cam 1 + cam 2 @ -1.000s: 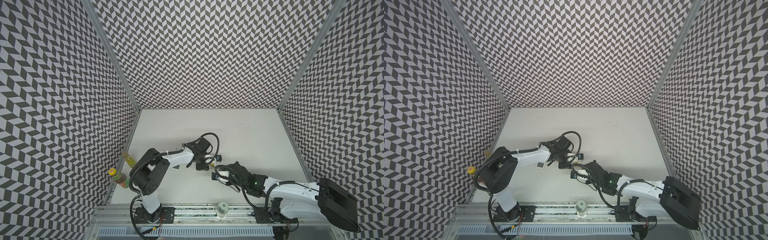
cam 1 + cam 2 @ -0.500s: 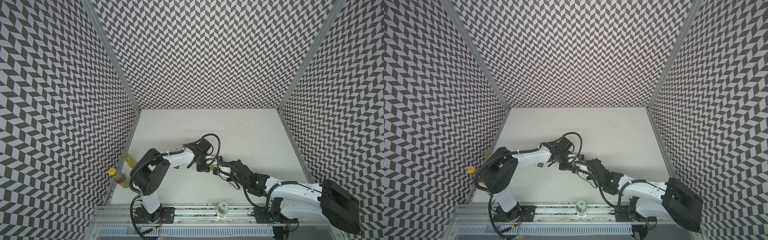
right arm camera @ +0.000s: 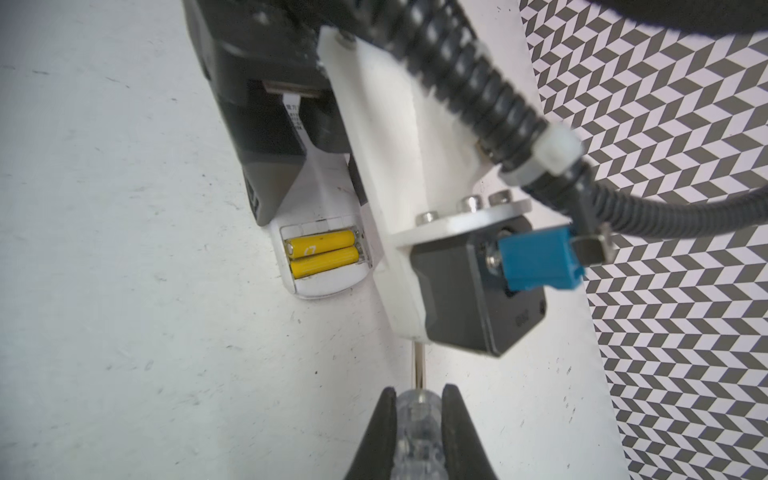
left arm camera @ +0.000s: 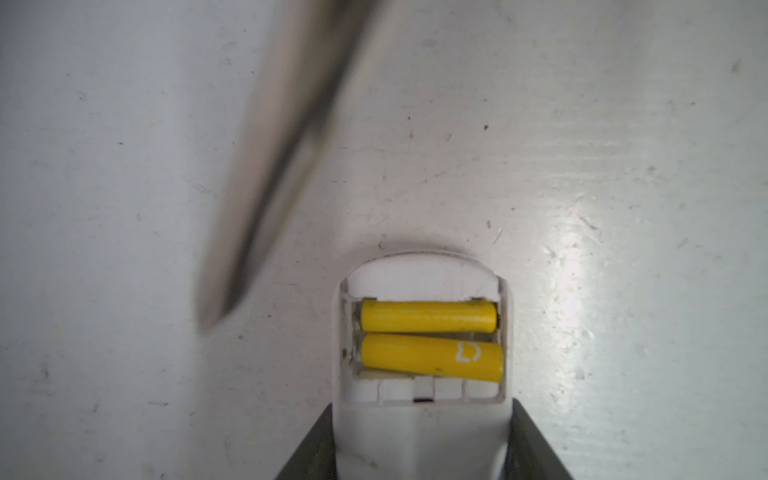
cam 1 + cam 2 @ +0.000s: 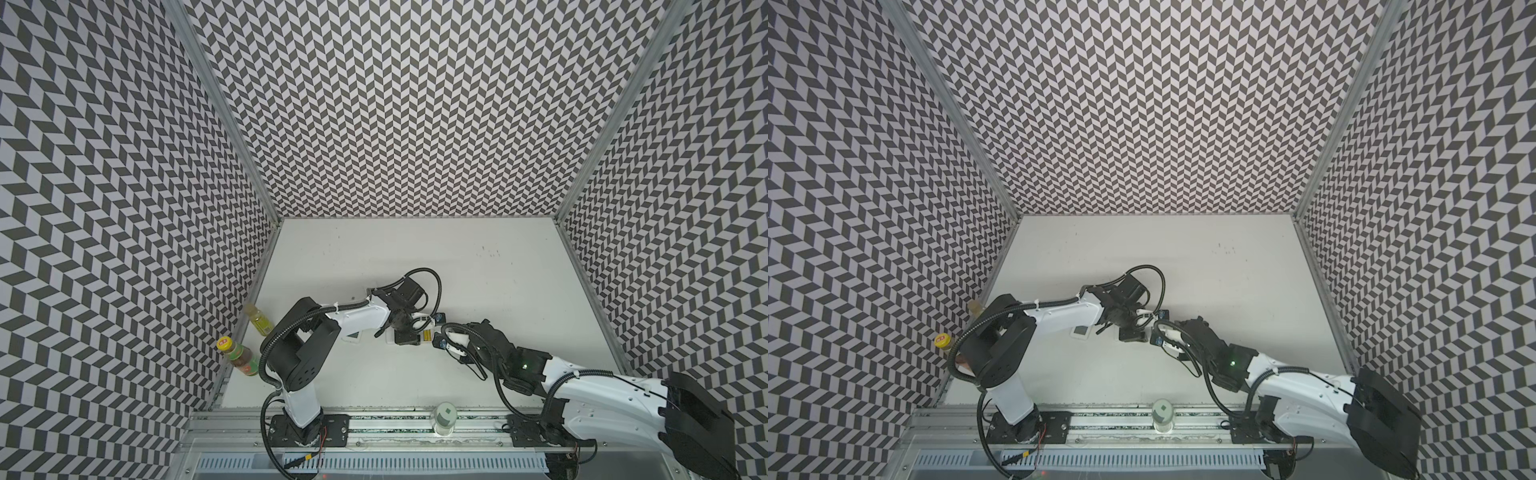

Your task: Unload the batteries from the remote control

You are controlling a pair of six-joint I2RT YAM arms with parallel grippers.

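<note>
My left gripper (image 4: 422, 409) is shut on the white remote control (image 4: 419, 274), one dark finger on each side of its body. The battery bay is uncovered and holds two yellow batteries: one (image 4: 428, 316) lies straight, the other (image 4: 430, 358) sits slightly askew. My right gripper (image 3: 419, 392) is shut on the clear handle of a screwdriver (image 3: 417, 428). Its metal shaft (image 4: 266, 174) appears blurred in the left wrist view, with the tip above the table beside the remote's end. In both top views the two grippers (image 5: 409, 332) (image 5: 1156, 338) meet at mid-table.
Two drink bottles (image 5: 258, 324) (image 5: 239, 359) stand against the left wall. A small capped jar (image 5: 444, 417) sits on the front rail. The left wrist camera mount with a blue plug (image 3: 536, 259) hangs close over the screwdriver shaft.
My right gripper with the screwdriver has moved a little back and right. The left arm and the remote have stayed put.
</note>
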